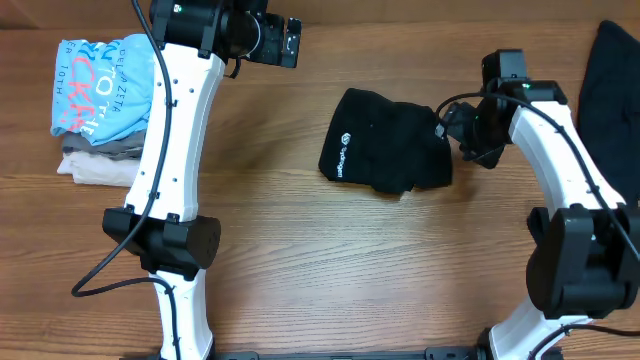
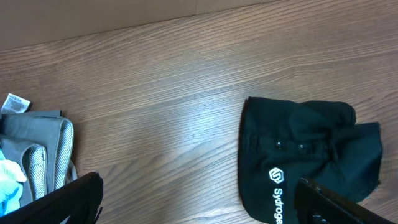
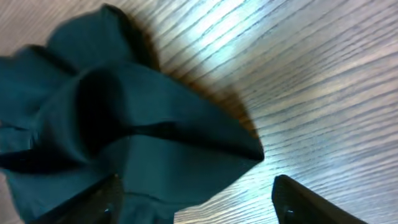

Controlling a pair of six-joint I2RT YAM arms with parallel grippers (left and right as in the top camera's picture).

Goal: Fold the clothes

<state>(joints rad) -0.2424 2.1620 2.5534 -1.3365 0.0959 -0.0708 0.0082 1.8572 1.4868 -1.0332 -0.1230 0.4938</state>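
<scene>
A black garment (image 1: 385, 150) with a small white logo lies crumpled at the table's middle. A second black garment (image 1: 610, 85) lies at the far right edge. My right gripper (image 1: 452, 125) is at the right edge of the middle garment. In the right wrist view it (image 3: 199, 208) is open, with a corner of the black garment (image 3: 124, 124) lying between its fingers. My left gripper (image 1: 290, 42) is raised at the back of the table, left of the garment. It (image 2: 199, 208) is open and empty, and the logo side of the garment (image 2: 305, 149) shows at the right.
A stack of folded clothes stands at the far left: a light-blue shirt (image 1: 105, 85) with lettering on top of grey and beige garments (image 1: 95, 165). The grey garment's edge (image 2: 37, 149) shows in the left wrist view. The table is wood.
</scene>
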